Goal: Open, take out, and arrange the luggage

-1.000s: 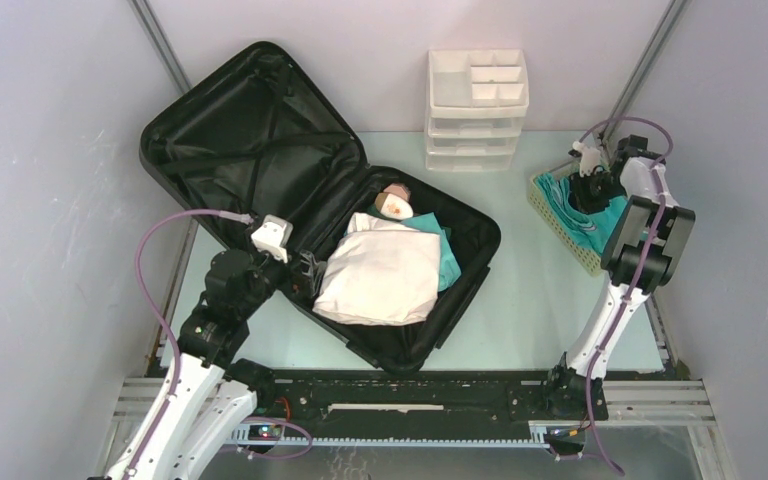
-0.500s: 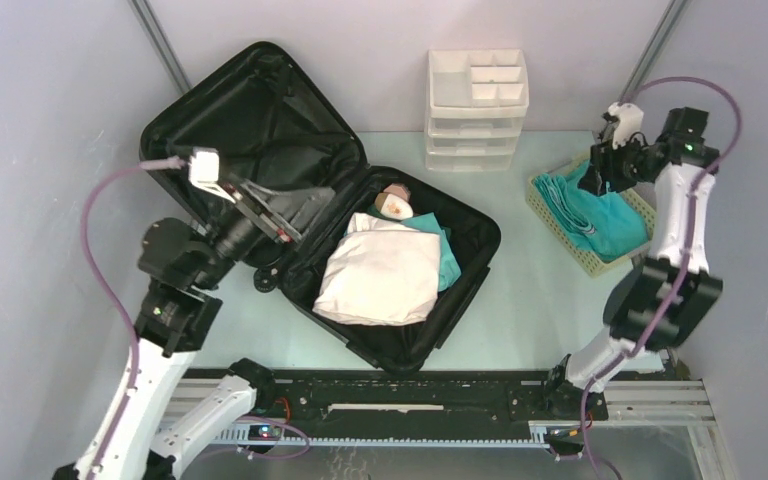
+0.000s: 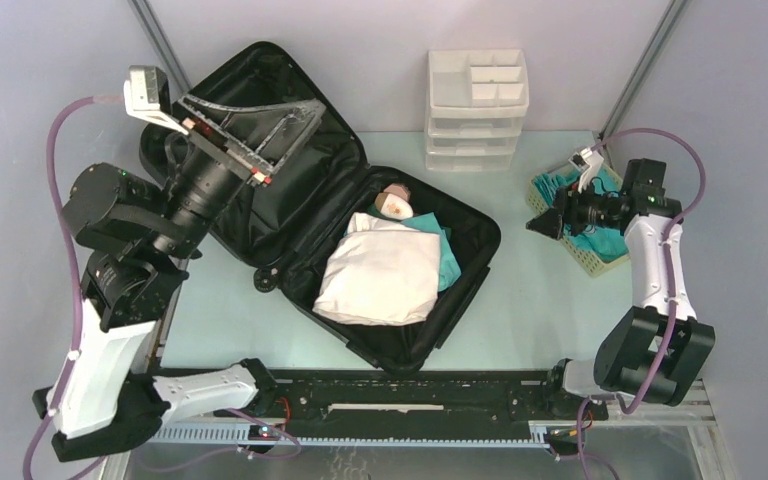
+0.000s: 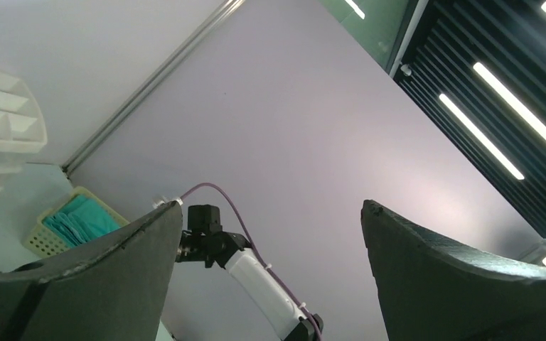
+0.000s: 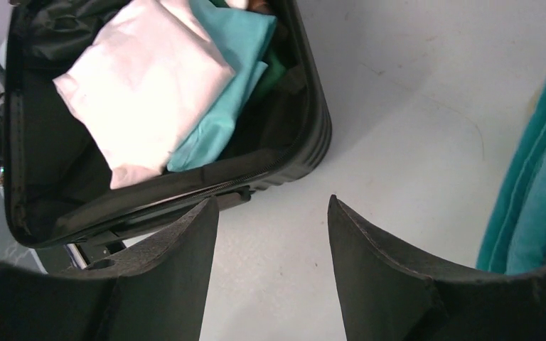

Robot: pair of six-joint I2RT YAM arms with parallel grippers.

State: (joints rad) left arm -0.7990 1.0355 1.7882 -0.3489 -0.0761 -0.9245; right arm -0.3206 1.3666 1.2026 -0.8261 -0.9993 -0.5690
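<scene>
The luggage (image 3: pixel 260 110) is a black hard-shell suitcase lying open, with its lid at the back left and its base (image 3: pixel 475 250) in the middle. The base holds a folded white cloth (image 3: pixel 380 275), a teal cloth (image 3: pixel 445 250) and a small peach item (image 3: pixel 395 203). My left gripper (image 3: pixel 295 125) is raised high over the lid, open and empty, and its wrist view faces the wall. My right gripper (image 3: pixel 538 222) is open and empty over bare table, between the suitcase and the basket. The right wrist view shows the suitcase's edge (image 5: pixel 313 142) and the white cloth (image 5: pixel 142 78).
A white three-tier drawer organizer (image 3: pixel 477 100) stands at the back. A pale yellow perforated basket (image 3: pixel 585 258) holding teal cloths (image 3: pixel 605 238) sits at the right. Grey walls close in on both sides. The left wrist view shows the right arm (image 4: pixel 256 277) and the basket (image 4: pixel 78 224).
My left arm has lifted from the suitcase's near-left edge to high over the lid. My right gripper has left the basket, moved left and higher, and now points at the suitcase.
</scene>
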